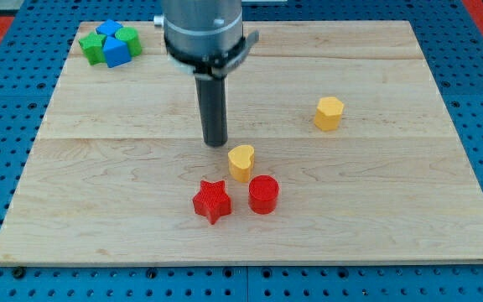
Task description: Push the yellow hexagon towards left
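Observation:
The yellow hexagon sits on the wooden board at the view's right, above the middle. My tip is near the board's centre, well to the left of the hexagon and slightly lower. A yellow heart lies just right of and below my tip, apart from it by a small gap.
A red star and a red cylinder lie below the yellow heart. At the top left corner is a tight cluster of green blocks and blue blocks. The wooden board lies on a blue pegboard.

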`<state>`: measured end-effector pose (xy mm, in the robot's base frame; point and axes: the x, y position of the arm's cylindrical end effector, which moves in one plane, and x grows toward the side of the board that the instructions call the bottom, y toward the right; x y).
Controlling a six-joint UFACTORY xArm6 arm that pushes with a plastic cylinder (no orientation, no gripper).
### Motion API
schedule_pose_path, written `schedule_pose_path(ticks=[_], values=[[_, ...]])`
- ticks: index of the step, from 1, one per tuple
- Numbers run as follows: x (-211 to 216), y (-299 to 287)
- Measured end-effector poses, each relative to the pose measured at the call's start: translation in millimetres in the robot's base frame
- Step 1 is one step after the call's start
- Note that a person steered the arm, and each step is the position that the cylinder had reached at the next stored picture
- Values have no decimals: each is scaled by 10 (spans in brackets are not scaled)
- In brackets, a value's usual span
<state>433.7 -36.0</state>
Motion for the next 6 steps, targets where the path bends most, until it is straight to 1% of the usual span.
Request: schedule_pose_path(ticks=[1, 2, 3, 4, 5, 6], values=[[171, 295], [552, 161], [452, 644], [373, 1949], [-161, 2014], [-477, 1468]])
